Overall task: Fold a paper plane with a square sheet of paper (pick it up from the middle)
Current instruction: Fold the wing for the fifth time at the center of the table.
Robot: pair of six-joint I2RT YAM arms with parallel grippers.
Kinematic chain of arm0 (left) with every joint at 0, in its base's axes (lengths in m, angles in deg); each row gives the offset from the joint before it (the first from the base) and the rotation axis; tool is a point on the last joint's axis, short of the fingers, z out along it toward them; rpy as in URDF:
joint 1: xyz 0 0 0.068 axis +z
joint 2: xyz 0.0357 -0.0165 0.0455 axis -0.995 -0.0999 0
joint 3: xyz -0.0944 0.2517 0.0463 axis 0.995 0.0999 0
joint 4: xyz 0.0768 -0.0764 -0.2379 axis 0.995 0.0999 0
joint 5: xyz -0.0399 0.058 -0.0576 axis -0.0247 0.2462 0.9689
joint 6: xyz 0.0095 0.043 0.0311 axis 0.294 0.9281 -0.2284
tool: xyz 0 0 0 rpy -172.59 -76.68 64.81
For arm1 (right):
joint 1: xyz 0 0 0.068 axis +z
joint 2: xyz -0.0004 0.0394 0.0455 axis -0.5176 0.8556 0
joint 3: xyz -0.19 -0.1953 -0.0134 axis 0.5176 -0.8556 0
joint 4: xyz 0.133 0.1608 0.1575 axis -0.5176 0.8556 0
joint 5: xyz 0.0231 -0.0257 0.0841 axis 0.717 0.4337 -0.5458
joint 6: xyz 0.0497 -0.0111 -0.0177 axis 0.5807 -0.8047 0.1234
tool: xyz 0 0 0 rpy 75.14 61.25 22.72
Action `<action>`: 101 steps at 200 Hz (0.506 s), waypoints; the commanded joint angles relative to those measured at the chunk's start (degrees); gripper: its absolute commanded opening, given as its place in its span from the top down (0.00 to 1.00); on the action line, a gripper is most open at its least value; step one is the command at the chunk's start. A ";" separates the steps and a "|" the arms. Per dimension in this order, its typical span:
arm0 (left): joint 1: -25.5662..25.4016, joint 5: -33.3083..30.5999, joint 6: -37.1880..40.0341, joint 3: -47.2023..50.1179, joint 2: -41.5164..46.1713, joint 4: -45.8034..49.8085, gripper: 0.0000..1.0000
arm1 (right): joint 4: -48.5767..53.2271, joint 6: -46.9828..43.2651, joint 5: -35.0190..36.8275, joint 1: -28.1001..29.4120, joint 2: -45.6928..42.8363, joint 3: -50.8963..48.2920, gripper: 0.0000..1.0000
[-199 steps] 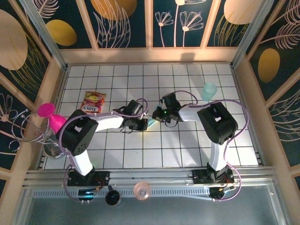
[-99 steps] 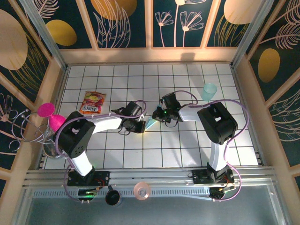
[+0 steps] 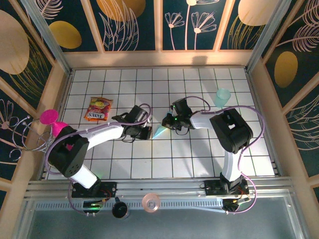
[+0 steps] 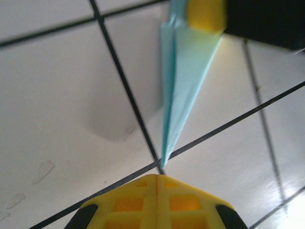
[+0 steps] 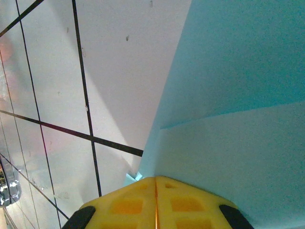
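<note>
- Paper plane: narrow light-blue dart with creases, lying near the middle of the table between the two grippers. Its wide end is toward the right arm and its tip toward the left.
- Right gripper: clamped on the plane's wide end. In the right wrist view the yellow fingers meet right at the blue paper.
- Left gripper: closed and empty. In the left wrist view the plane's tip sits just ahead of its fingertips, over a grid-line crossing. We can't tell if the tip touches the tile.
- Table: white square tiles with dark grid lines and a few small scuffs. The plane casts a soft shadow on it.
- Snack packet: flat on the tiles to the left, well apart from the plane.
- Teal cup: upright, at the far right.
- Pink cone-shaped thing: at the left edge, by a wire rack.
- Room: wooden-framed walls with dark blue panels showing gold ovals and line-drawn plants. A metal rail runs along the near edge.
</note>
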 commanded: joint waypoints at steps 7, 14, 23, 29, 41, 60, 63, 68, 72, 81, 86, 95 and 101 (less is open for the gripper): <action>0.02 3.85 -4.56 -1.02 -2.09 -7.22 1.00 | 3.53 0.12 4.09 -1.14 3.04 -1.48 0.91; -0.02 5.39 -5.60 -1.15 -3.34 -8.86 1.00 | 3.36 0.20 3.94 -1.11 2.99 -1.48 0.91; 0.03 6.22 -6.71 -1.40 -5.11 -10.85 1.00 | 3.02 0.24 3.57 -1.15 2.78 -1.58 0.91; 0.01 6.39 -7.26 -1.61 -5.97 -11.81 1.00 | 2.83 0.29 3.31 -1.23 2.75 -1.59 0.91; 0.02 6.36 -7.83 -2.47 -7.12 -13.36 1.00 | 2.56 0.38 2.94 -1.24 2.45 -1.61 0.91; 0.04 7.38 -8.80 -3.79 -10.98 -15.00 1.00 | 2.11 0.47 2.17 -1.39 2.07 -1.52 0.91; 0.10 7.53 -9.01 -3.88 -11.28 -15.27 1.00 | 2.11 0.47 2.13 -1.41 2.06 -1.50 0.91; 0.10 7.64 -9.21 -4.09 -11.78 -15.63 1.00 | 2.06 0.46 2.05 -1.42 1.83 -1.42 0.91; 0.08 7.78 -9.34 -4.10 -12.06 -15.92 1.00 | 2.04 0.47 2.00 -1.42 1.74 -1.43 0.91; 0.10 7.62 -9.37 -4.19 -12.54 -16.39 1.00 | 2.04 0.38 1.87 -1.50 1.59 -1.32 0.91; 0.14 7.35 -9.37 -4.24 -12.78 -16.40 1.00 | 2.06 0.37 1.78 -1.59 1.51 -1.29 0.91; 0.22 6.86 -9.37 -4.25 -13.28 -16.27 1.00 | 1.95 0.36 1.54 -1.64 1.38 -1.28 0.91; 0.31 6.91 -9.38 -4.37 -13.61 -16.23 1.00 | 1.86 0.33 1.38 -1.68 1.39 -1.24 0.91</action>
